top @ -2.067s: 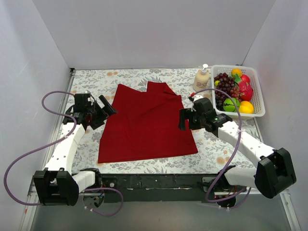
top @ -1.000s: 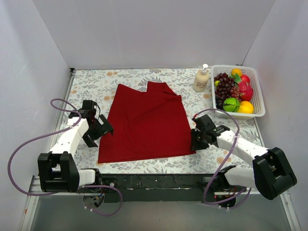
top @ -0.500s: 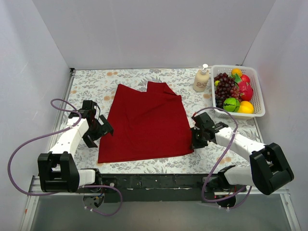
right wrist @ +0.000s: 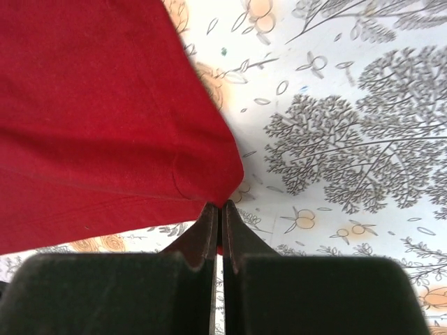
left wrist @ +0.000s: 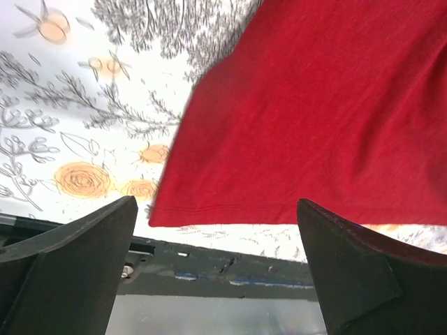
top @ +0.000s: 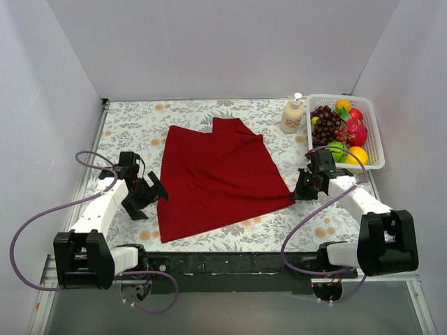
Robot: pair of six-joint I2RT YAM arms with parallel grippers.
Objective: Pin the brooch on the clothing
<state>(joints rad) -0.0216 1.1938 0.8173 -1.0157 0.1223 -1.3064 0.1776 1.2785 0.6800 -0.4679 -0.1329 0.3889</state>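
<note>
The clothing [top: 216, 174] is a dark red T-shirt lying flat on the flowered table. Its near right corner is drawn out into a point toward the right. My right gripper [top: 297, 194] is shut on that corner. In the right wrist view the closed fingertips [right wrist: 215, 206] pinch the red cloth [right wrist: 98, 118]. My left gripper [top: 155, 191] hovers open just left of the near left corner. In the left wrist view its jaws [left wrist: 215, 209] stand wide apart over the hem [left wrist: 314, 118], holding nothing. The brooch is out of view.
A white basket [top: 375, 165] of fruit stands at the right rear, with a cream pump bottle [top: 292, 116] beside it. The black front rail [top: 230, 264] runs along the near table edge. White walls close in the left, right and back.
My right gripper shut on the shirt's near right corner and dragged it right and slightly away, skewing the bottom hem. The left gripper slid a little nearer and stayed open.
</note>
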